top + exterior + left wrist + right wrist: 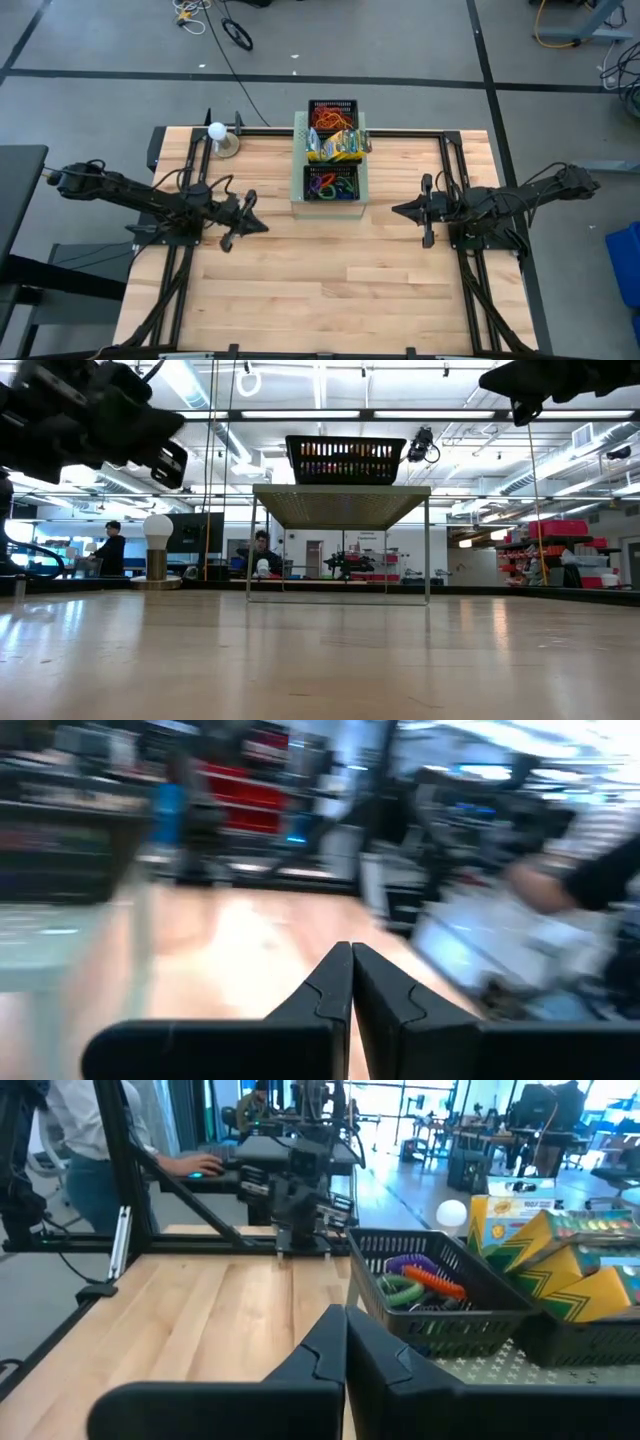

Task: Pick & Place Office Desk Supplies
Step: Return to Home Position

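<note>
Three black mesh trays (307, 184) in a row, between left gripper (256, 222) and right gripper (397, 210), well apart from each; both pressed together, empty.

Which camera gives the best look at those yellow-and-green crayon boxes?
The right wrist view: the crayon boxes show close, side-on, in a black mesh tray. The high view shows them small, from above. In the low view the front tray screens them; the left wrist view misses them.

Crayon boxes (337, 148) fill the middle tray (585, 1342), bands (328, 120) seemingly the outer trays (333, 102).
</note>
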{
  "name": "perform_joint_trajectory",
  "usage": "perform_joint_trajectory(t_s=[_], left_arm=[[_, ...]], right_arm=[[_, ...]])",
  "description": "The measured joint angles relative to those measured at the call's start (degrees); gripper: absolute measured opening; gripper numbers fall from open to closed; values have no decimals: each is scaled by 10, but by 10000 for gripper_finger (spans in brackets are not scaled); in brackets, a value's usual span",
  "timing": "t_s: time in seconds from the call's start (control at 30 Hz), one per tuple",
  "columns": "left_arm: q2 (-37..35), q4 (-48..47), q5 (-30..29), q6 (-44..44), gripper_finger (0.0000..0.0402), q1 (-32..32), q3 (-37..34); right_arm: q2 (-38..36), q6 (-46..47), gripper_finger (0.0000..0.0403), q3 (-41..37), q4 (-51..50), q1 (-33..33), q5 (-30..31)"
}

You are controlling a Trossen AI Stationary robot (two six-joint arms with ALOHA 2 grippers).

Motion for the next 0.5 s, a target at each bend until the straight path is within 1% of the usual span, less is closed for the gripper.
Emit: perform_joint_trajectory(t_s=[0.07,0.13,0.23,0.3,0.33,0.37,0.5], left_arm=[[0,4,38,-13,14,0,0],[0,20,58,-29,14,0,0],[0,47,66,-64,14,0,0],[0,70,66,-95,14,0,0],[0,81,66,-111,14,0,0],[0,96,67,-130,14,0,0],[0,147,67,-199,14,0,0]], right_arm=[[0,-1,4,0,-1,0,0],[1,6,4,0,0,0,0],[2,22,5,0,0,-3,18],[16,32,4,6,0,-17,50],[30,35,3,17,-2,-27,55],[45,35,2,29,-2,-38,48],[96,11,2,67,-17,-67,-15]])
